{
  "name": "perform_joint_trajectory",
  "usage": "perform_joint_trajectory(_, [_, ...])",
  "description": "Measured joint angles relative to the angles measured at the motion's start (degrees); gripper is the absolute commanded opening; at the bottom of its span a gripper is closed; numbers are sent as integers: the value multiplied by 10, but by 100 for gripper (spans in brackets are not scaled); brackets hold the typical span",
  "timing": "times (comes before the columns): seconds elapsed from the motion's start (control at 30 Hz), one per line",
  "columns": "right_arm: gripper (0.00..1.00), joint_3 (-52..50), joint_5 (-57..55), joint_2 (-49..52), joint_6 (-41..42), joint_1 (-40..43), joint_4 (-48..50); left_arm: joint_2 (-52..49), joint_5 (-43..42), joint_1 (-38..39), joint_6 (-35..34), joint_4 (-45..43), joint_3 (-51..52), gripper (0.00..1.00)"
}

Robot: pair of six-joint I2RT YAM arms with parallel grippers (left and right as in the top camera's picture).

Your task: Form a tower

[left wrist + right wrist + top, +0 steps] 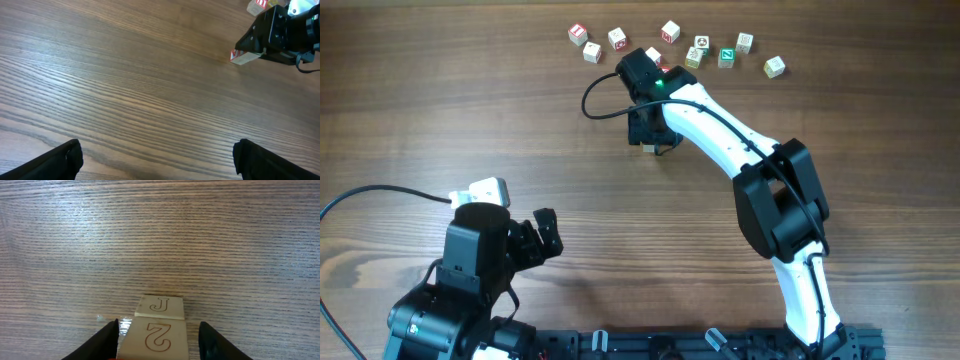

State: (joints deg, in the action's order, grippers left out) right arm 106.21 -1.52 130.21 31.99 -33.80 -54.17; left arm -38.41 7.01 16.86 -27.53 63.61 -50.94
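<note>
The tower (160,311) is two pale wooden cubes stacked on the table in the right wrist view. The upper cube (159,339) bears an outlined "2" and the lower cube (160,306) a "J". My right gripper (158,324) straddles the upper cube with its jaws open. The left finger is close to the cube's side, and a gap shows at the right finger. From overhead, the right gripper (648,135) covers most of the tower (649,149). In the left wrist view a cube (243,57) shows under it. My left gripper (538,237) hangs open and empty at the near left.
Several loose printed cubes (701,46) lie in a row along the far edge, behind the right arm. A black cable (595,100) loops left of the right wrist. The left arm's wrist and gripper fill the near left corner.
</note>
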Motion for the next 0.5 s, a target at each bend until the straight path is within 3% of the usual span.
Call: perform_joint_trajectory(0.5, [41, 0, 7, 0, -2, 2, 0, 0, 0, 0, 0, 0, 0, 100])
